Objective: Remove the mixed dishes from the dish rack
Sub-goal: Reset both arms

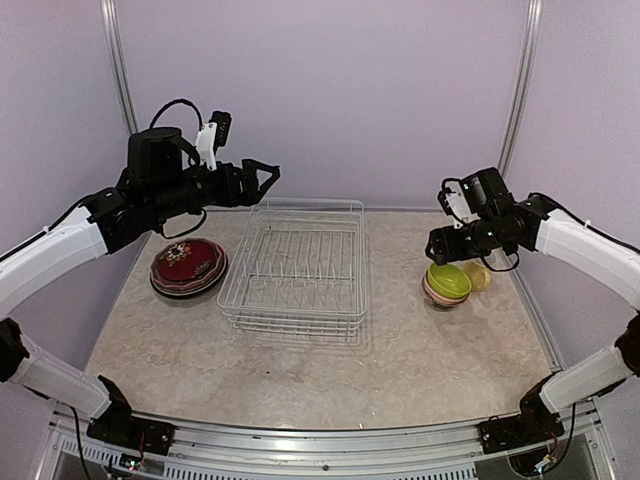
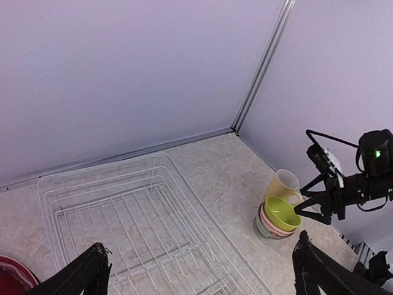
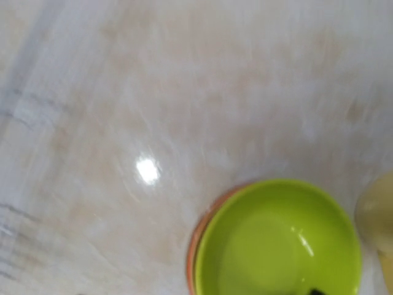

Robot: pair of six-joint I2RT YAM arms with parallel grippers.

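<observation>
Most of the mug is cut off.

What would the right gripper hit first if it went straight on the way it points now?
Most likely the lime green bowl, which sits just below the right gripper. Depth is hard to judge, so it might pass the rim and reach the table instead.
</observation>
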